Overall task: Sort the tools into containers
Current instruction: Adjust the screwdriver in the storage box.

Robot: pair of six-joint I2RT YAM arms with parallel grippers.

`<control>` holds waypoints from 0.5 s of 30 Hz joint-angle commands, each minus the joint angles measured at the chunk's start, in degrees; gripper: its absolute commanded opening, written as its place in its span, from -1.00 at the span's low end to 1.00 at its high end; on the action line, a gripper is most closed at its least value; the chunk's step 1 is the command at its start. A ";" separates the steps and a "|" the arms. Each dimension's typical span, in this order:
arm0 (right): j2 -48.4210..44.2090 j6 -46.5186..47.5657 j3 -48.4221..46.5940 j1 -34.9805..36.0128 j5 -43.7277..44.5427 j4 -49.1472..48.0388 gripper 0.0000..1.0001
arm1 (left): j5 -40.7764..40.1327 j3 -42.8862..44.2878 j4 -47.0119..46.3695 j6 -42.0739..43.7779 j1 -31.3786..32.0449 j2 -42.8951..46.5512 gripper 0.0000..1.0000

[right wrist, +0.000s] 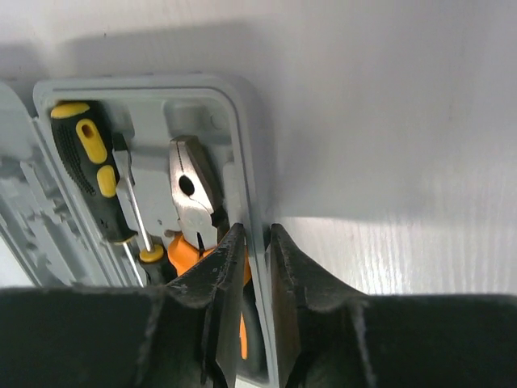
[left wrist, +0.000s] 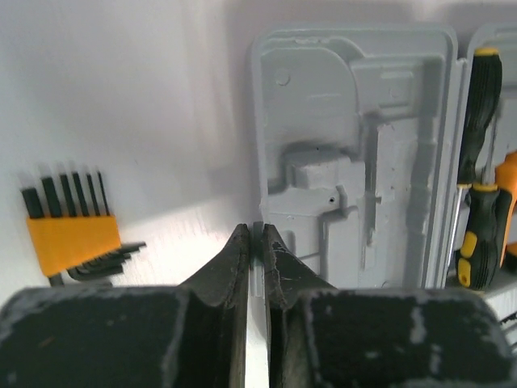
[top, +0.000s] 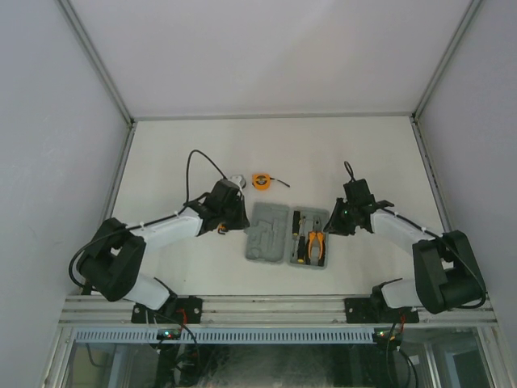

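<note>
The grey tool case (top: 266,234) lies open in the middle of the table. Its left half (left wrist: 355,145) shows bare moulded recesses. Two black-and-yellow screwdrivers (right wrist: 89,166) and the orange-handled pliers (right wrist: 194,198) lie in its right half (top: 310,239). My left gripper (left wrist: 256,230) is shut on the case's left rim. My right gripper (right wrist: 257,230) is shut on the right rim (right wrist: 250,162). An orange hex-key set (left wrist: 73,238) lies on the table to the left of the case. The round orange tape measure (top: 260,181) sits behind the case.
White walls with metal rails (top: 271,117) enclose the table at the back and both sides. The left arm's black cable (top: 198,158) loops over the table behind the left gripper.
</note>
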State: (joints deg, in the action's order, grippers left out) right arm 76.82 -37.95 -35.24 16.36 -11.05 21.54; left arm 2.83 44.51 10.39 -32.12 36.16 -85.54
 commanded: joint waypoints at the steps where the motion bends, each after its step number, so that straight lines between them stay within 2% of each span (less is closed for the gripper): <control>1: 3.04 3.84 -3.29 -1.08 1.94 -2.81 -0.61 | 0.82 -3.12 0.24 -3.54 3.23 3.74 -0.75; 4: 3.33 4.34 -3.96 -1.86 2.84 -2.91 -0.50 | 0.12 -4.74 -0.05 -4.79 3.71 5.23 -0.68; 9: -1.14 5.25 -5.14 -2.65 6.94 -0.19 -0.34 | -0.28 -5.88 0.20 -5.22 3.83 7.38 -0.44; 12: -5.30 6.94 -6.35 -2.32 11.76 3.60 -0.22 | -1.04 -4.93 1.46 -4.62 3.83 8.13 -0.32; 15: -8.27 9.08 -9.27 1.68 19.52 9.55 -0.08 | -0.95 -3.39 2.17 -3.05 3.71 8.07 -0.25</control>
State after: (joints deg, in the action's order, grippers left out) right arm 73.14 -32.80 -39.42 14.76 -1.93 25.23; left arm 2.13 39.03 11.90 -36.45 39.75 -79.31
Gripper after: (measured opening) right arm 0.439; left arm 0.359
